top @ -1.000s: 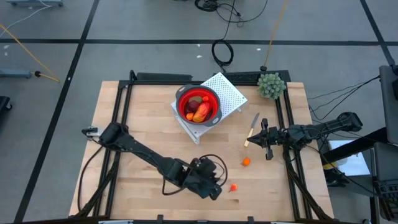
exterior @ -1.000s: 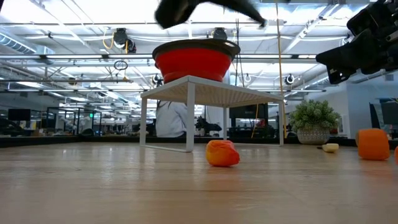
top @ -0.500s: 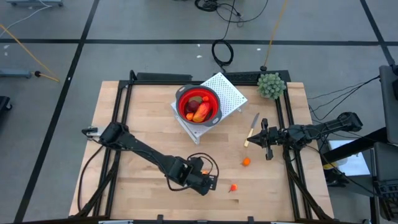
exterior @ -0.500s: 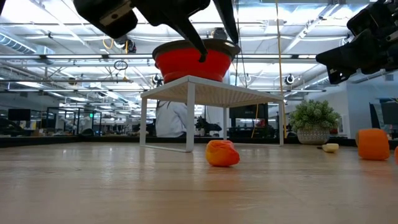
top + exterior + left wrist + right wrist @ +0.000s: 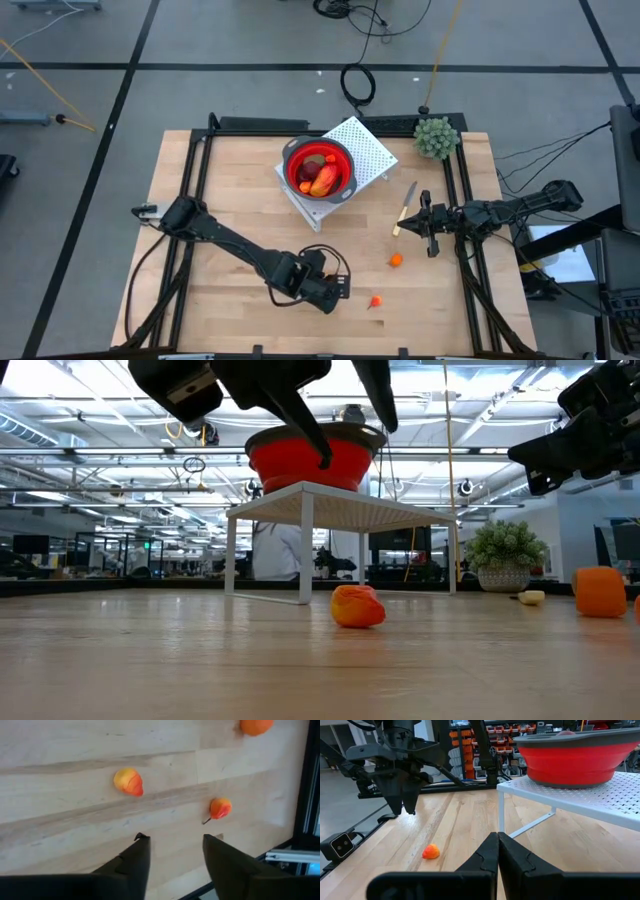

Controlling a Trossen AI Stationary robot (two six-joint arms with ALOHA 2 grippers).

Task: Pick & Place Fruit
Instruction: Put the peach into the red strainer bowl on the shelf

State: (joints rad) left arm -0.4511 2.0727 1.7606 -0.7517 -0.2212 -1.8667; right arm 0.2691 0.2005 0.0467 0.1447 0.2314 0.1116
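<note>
A red bowl stands on a white perforated rack and holds a red-and-yellow piece, a dark red ball and other fruit. Small orange bits lie on the wooden table: one near the front, one farther right. My left gripper hangs open above the table just left of the near bit. In its wrist view a yellow-orange piece and a stemmed orange bit lie ahead of the fingers. My right gripper waits, shut, at the table's right.
A pale-handled knife lies right of the rack, just beyond the right gripper. A green bushy plant stands at the far right corner. Black frame rails run along the table's sides. Bare wood spreads across the left half.
My left gripper has moved a little toward the table's left, away from the near orange bit, and has dropped into the low view, where its two fingers now show in front of the bowl. The fruit and the right arm have kept still.
</note>
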